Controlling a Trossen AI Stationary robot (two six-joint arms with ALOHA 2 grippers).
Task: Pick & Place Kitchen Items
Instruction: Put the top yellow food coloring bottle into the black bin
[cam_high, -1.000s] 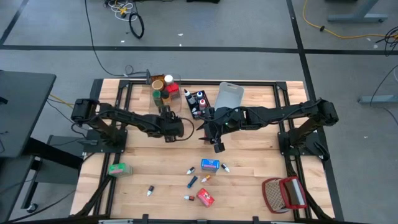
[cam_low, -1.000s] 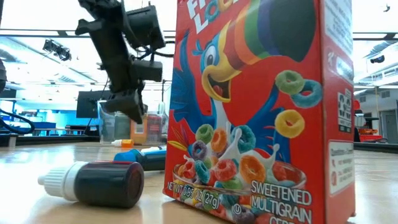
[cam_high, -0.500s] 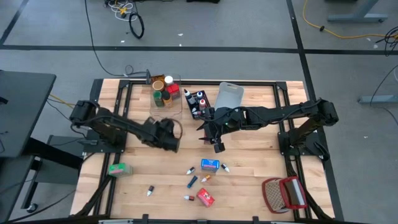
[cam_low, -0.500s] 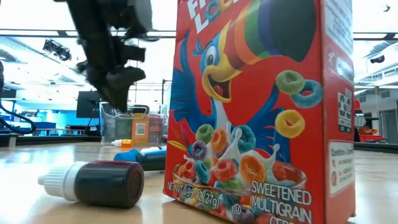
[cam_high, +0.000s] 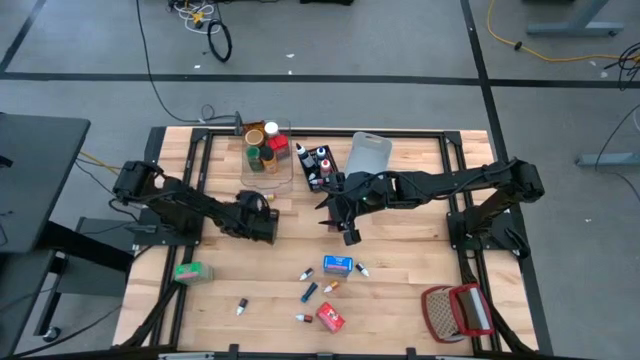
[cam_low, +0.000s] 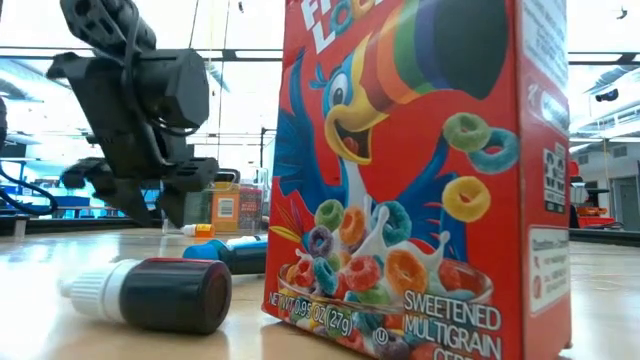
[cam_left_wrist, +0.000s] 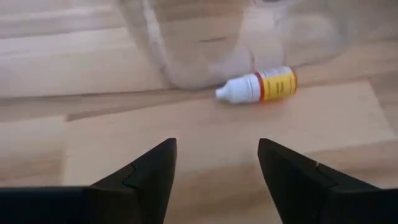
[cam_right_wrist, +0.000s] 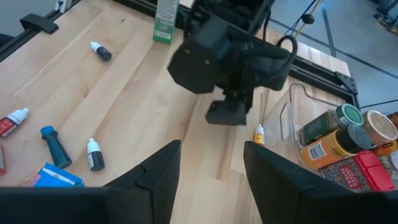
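Observation:
My left gripper (cam_left_wrist: 214, 168) stands open, low over the bare wood, just short of a small yellow tube with a white cap (cam_left_wrist: 258, 87). The tube lies on its side against the clear bin's wall (cam_left_wrist: 186, 56). In the high view this gripper (cam_high: 268, 224) is left of centre. My right gripper (cam_high: 350, 236) hangs open above mid-table with nothing between its fingers (cam_right_wrist: 160, 174). More kitchen items lie near the front: a blue box (cam_high: 337, 264), a red cereal box (cam_high: 331, 319), a green box (cam_high: 190, 271) and several tiny tubes.
The clear bin (cam_high: 268, 150) with jars and cans stands at the far side, beside a black bin (cam_high: 318, 165) with little bottles and a grey-blue bin (cam_high: 368, 152). A red-and-white wire basket (cam_high: 458, 310) sits at the near right corner. In the low view, the cereal box (cam_low: 410, 170) blocks much of the sight.
My left gripper has drawn back toward the table's left and near edges and sunk toward the wood. It has rolled about a quarter turn, so its two fingers now show side by side in the low view. My right gripper has kept still.

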